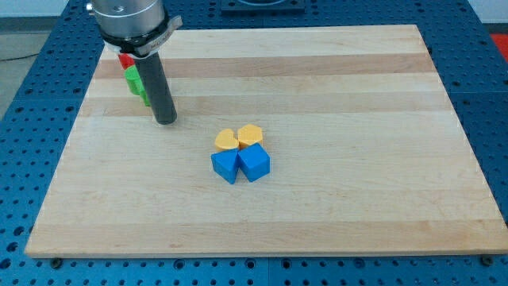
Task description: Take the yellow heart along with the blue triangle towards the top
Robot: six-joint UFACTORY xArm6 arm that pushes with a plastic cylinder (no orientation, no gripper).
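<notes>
A yellow heart lies near the board's middle, touching a second yellow block on its right. Just below them sit two blue blocks side by side: the left one looks like the blue triangle, the right one is a blue cube-like block. All of these form one tight cluster. My tip rests on the board up and to the left of the cluster, well apart from it.
A green block and a red block sit at the view's upper left, partly hidden behind the rod. The wooden board lies on a blue perforated table.
</notes>
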